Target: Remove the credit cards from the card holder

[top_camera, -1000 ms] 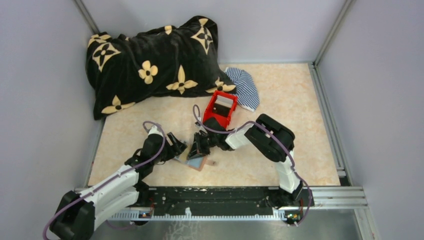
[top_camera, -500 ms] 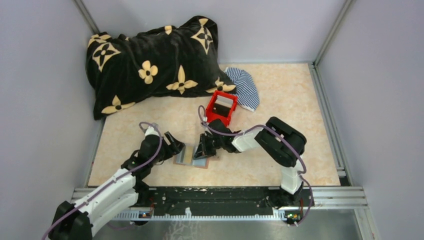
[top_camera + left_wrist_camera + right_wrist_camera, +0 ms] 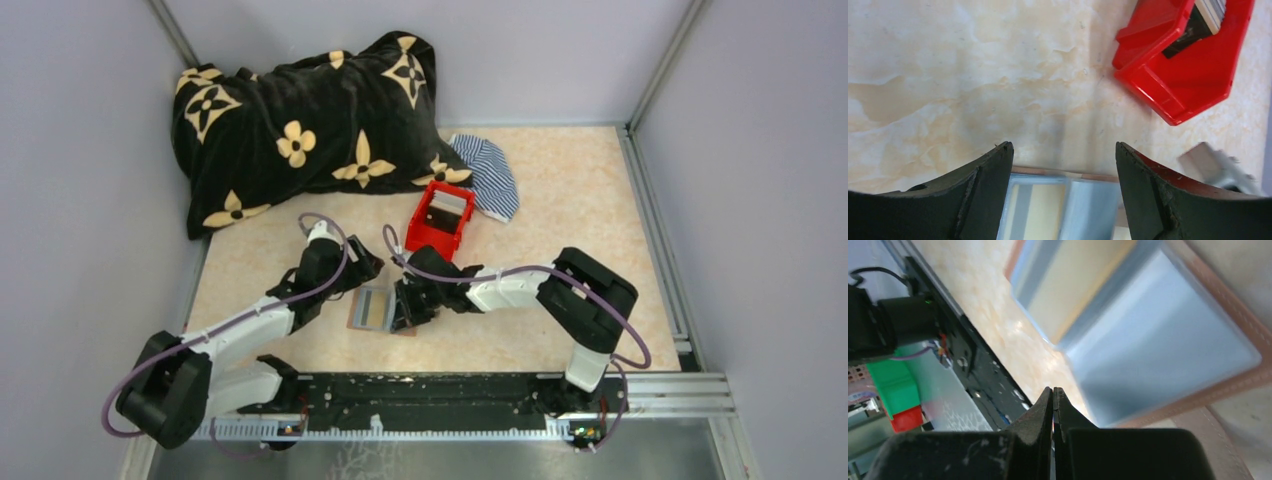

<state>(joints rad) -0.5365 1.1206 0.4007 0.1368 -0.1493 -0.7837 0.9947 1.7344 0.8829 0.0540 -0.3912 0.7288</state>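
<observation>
Barely started imo: the reddish-brown leather card holder [image 3: 372, 308] lies open on the table [image 3: 560, 200], light blue credit cards [image 3: 1158, 340] still tucked inside. Jaws of the left gripper [image 3: 1064, 147] gape; right gripper [image 3: 1053, 389] jaws clenched, apparently empty.

Card holder [image 3: 1063, 202] cut off at bottom edge; red box [image 3: 1178, 75] cropped above.

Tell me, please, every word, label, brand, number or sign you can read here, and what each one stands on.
No text can be read in any view.
credit cards: faces look plain and blurred in the wrist views, nothing legible.
card holder: no stamp or brand visible.
red box: no label visible.
black blanket: flower motifs only, no letters.
</observation>
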